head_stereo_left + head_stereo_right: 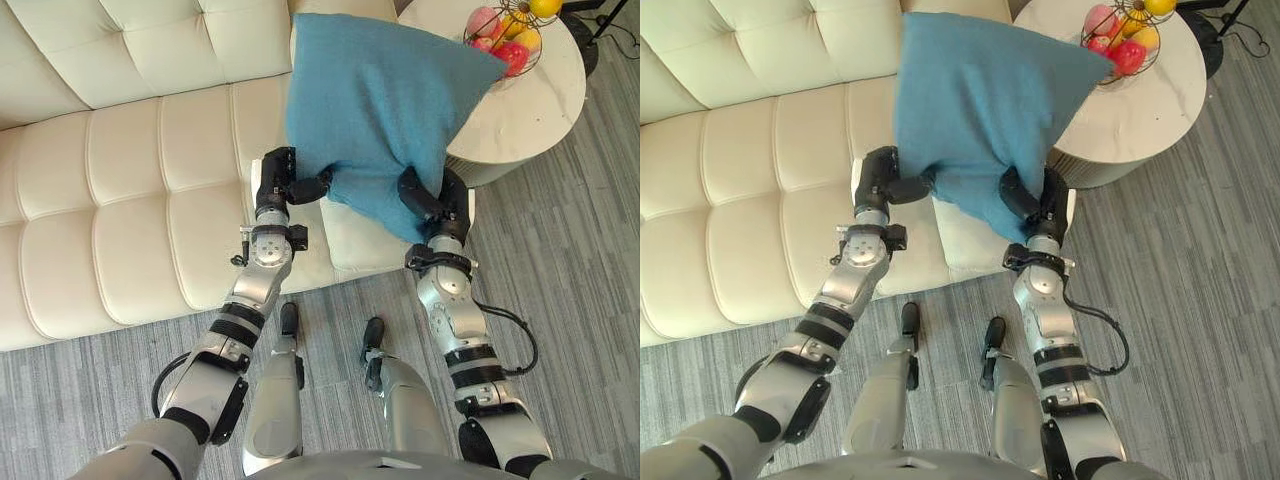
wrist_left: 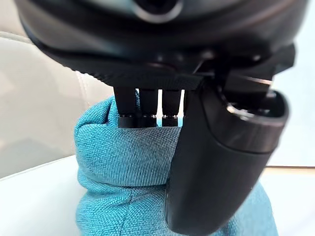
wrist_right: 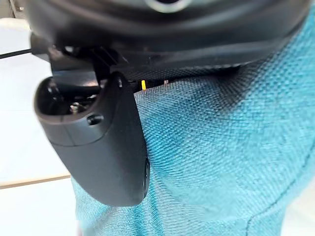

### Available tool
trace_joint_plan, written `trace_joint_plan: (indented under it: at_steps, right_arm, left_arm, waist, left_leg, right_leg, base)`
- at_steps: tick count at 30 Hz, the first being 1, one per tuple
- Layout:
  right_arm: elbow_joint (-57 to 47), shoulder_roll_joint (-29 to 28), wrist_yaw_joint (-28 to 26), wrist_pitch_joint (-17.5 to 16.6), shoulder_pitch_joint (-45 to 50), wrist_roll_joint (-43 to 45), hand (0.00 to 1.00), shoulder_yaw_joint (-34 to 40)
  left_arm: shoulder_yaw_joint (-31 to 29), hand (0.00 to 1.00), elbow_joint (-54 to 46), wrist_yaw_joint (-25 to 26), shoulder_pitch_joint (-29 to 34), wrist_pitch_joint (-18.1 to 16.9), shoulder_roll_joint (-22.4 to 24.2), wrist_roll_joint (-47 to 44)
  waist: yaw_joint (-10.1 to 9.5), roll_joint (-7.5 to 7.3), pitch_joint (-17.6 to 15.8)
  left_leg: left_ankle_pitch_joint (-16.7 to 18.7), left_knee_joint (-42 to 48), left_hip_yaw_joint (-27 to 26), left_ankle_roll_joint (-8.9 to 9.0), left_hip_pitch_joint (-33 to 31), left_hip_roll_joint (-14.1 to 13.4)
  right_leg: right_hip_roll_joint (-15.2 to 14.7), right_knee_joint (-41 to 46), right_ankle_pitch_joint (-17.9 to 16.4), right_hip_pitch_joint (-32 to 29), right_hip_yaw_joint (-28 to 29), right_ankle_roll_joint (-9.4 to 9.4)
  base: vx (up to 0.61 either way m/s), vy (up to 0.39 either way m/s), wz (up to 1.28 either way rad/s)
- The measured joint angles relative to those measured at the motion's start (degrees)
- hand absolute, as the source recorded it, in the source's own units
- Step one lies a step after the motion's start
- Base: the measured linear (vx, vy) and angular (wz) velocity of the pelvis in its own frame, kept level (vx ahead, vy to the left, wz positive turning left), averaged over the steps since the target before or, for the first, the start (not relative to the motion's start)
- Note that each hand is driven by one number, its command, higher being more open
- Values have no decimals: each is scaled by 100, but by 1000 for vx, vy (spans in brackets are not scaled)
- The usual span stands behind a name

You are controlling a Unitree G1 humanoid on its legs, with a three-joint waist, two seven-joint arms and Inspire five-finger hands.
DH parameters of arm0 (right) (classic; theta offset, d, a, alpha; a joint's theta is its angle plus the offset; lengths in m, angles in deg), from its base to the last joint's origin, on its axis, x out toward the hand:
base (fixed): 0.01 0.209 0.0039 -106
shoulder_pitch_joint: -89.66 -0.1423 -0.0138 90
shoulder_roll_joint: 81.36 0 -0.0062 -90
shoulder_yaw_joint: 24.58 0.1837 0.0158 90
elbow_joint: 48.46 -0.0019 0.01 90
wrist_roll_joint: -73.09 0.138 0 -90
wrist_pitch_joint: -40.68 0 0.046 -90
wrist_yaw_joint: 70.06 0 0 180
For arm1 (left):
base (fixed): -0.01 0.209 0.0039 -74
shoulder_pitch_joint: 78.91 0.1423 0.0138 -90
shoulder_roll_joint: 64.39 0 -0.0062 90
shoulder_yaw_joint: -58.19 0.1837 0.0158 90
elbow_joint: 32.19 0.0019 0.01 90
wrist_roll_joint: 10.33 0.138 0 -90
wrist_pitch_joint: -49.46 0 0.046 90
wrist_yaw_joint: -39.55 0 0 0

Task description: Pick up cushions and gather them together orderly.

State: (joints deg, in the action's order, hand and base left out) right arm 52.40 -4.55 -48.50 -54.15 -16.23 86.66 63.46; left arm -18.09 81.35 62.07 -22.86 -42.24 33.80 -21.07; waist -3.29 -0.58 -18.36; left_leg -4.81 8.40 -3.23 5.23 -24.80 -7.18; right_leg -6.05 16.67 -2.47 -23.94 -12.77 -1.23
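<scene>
Entry: both hands on the blue cushion [image 1: 385,110]. My left hand [image 1: 283,185] has its lower left corner: in the left wrist view the fingers [image 2: 142,105] go down behind the bunched fabric and the thumb [image 2: 216,167] lies across the near face, so the corner is pinched between them. My right hand [image 1: 452,205] takes the lower right edge; the right wrist view shows its thumb [image 3: 108,142] pressed flat onto the weave, with the fingers hidden behind the cloth. The cushion is off the seat, held up and tilted over the right end of the cream sofa [image 1: 130,160], one corner pointing down between my hands. Its upper right corner overlaps the rim of the round white table [image 1: 540,100], just beside the wire fruit basket [image 1: 505,35]; I cannot tell whether they touch. Grey striped carpet [image 1: 570,260] lies in front of the sofa.
</scene>
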Motion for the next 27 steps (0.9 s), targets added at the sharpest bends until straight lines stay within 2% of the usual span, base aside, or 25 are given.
trace_joint_plan:
  at_steps: [4,9,11,13,15,20,24,25,26,27]
  right_arm:
    - [-532,-61,-82,-43,902,-149,0,-39]
    - [-1218,-54,-194,-36,1822,-592,0,-195]
    - [-1430,-59,-311,-24,2233,-766,0,-225]
    - [-1588,-59,-358,-23,2484,-902,0,-241]
    - [-1917,-62,-420,-23,2903,-1133,0,-295]
    - [-2526,-66,-531,-35,3419,-1356,0,-313]
    - [-2593,-68,-501,-47,3517,-1395,0,-290]
    - [-2593,-69,-490,-47,3516,-1400,0,-272]
    - [-2575,-67,-465,-47,3513,-1413,0,-243]
    - [-2501,-65,-436,-51,3480,-1452,0,-199]
  left_arm:
    - [149,0,-881,-16,977,0,203,6]
    - [158,0,-1538,-43,2283,0,516,-7]
    - [210,0,-1791,-120,2829,0,575,-7]
    - [281,0,-1920,-153,3100,0,575,-8]
    - [341,0,-2224,-238,3576,0,575,-105]
    - [407,0,-2668,-417,4078,-5,574,-162]
    - [521,0,-2745,-442,4194,-22,555,-159]
    - [537,0,-2744,-442,4207,-22,553,-157]
    - [585,0,-2742,-441,4223,-22,533,-158]
    - [622,0,-2734,-441,4221,-22,522,-159]
  waist:
    - [23,11,7]
    - [47,95,129]
    - [50,158,357]
    - [53,204,494]
    - [58,230,804]
    - [74,214,1086]
    - [83,168,1246]
    - [85,172,1276]
    - [81,211,1379]
    - [139,180,1433]
  left_leg:
    - [102,-32,-55,81,406,-3]
    - [121,-272,-44,86,887,5]
    - [109,-434,-22,98,1118,27]
    - [107,-524,37,99,1270,50]
    - [97,-663,139,105,1517,97]
    - [97,-725,518,104,1869,211]
    - [104,-561,947,95,1805,360]
    - [139,-539,973,31,1730,378]
    - [297,-510,689,-195,1575,323]
    - [396,-416,193,-303,1500,209]
  right_leg:
    - [-9,10,-168,414,-61,17]
    - [6,50,-351,796,-143,37]
    - [-5,37,-432,980,-173,18]
    - [-22,17,-486,1139,-235,3]
    - [-62,7,-601,1393,-357,-24]
    - [-169,-20,-767,1967,-745,-89]
    - [-314,67,-896,2222,-1212,-128]
    - [-346,86,-905,2224,-1293,-132]
    - [-403,70,-890,2234,-1512,-148]
    - [-526,-17,-839,2266,-1702,-181]
  base:
    - [68,-18,5]
    - [64,-41,7]
    - [93,-37,11]
    - [91,-28,19]
    - [97,-24,27]
    - [38,-8,39]
    - [-54,16,61]
    - [-99,44,75]
    - [-61,36,87]
    - [-58,58,89]
